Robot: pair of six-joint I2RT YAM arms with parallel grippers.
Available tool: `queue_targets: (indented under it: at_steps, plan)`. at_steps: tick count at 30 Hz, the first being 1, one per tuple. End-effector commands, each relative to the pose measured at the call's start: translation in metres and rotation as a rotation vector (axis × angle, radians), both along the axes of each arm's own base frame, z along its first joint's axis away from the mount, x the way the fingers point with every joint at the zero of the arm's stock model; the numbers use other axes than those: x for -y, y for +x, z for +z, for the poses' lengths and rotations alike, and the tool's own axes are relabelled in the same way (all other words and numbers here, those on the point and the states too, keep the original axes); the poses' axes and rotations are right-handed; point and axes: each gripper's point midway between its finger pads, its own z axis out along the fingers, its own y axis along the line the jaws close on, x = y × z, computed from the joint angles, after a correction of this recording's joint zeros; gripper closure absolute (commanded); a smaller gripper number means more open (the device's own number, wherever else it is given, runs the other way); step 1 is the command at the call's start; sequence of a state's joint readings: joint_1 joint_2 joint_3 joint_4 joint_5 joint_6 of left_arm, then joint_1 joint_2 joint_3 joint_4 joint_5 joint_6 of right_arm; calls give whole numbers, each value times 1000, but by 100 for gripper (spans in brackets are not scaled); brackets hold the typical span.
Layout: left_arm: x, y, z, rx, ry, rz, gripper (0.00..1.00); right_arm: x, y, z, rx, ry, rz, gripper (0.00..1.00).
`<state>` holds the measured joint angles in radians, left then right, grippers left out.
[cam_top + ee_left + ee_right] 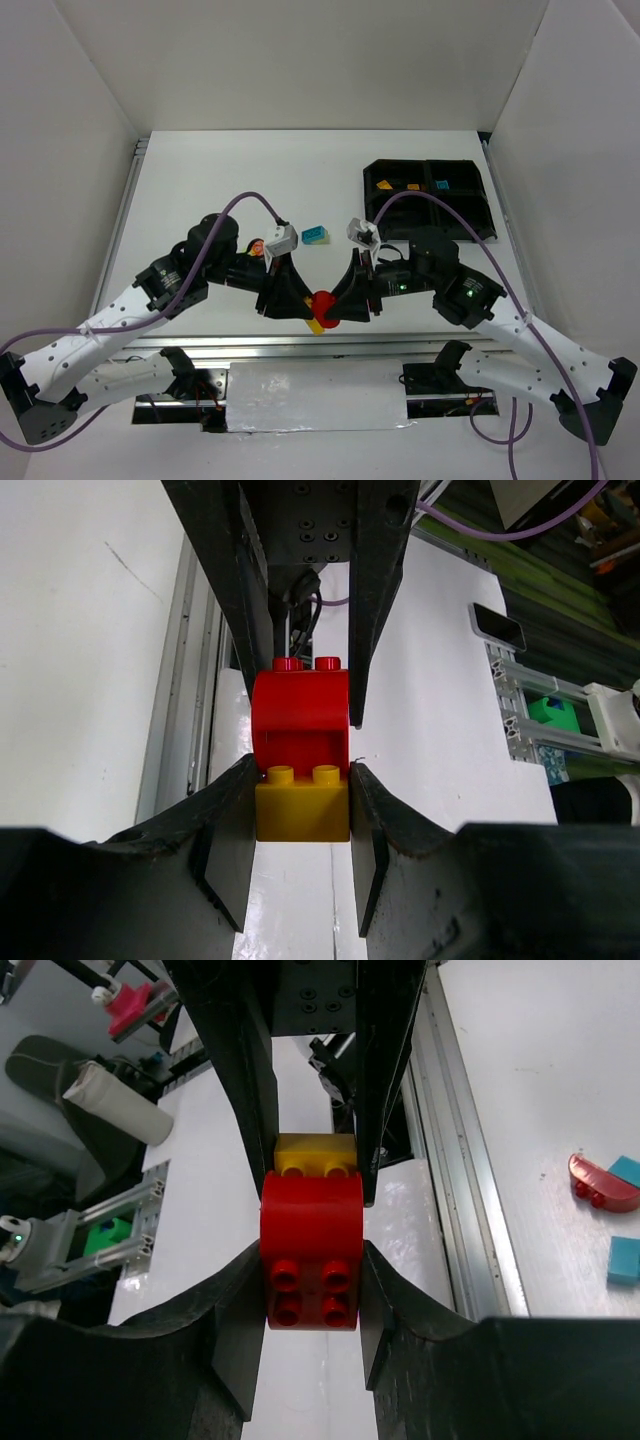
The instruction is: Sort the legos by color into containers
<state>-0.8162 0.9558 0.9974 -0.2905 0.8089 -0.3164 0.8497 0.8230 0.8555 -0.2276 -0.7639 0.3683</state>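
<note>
white table (pixel 250 180); l gripper (pixel 300 795) pinches yellow brick (pixel 302 815), r gripper (pixel 311 1265) red brick (pixel 311 1220).

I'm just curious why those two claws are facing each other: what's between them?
A red lego joined to a yellow lego. The left gripper clamps the yellow one, the right gripper the red one; both wrist views show it.

You have on the worktop:
- left arm (pixel 110 330) and right arm (pixel 545 345), white shells with black joint housings
- one purple cable (pixel 250 198) looped over each
- left claw (pixel 305 308) and right claw (pixel 345 308), black fingers on screw-dotted black plates
- green lamp (pixel 467 295), lit, on the right arm
</note>
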Motion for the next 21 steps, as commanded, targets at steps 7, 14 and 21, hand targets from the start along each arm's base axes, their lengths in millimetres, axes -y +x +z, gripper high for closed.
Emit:
queue_targets:
  at_steps: [7,14,21]
  plan:
    - [-9,-6,22,98,-36,-24,100,25,19,-1,210,53,-174,100]
    - [-19,-9,21,145,-28,-1,100,46,67,2,196,31,-451,100]
    - [-27,43,4,139,76,327,100,159,213,-24,-83,-268,-1469,100]
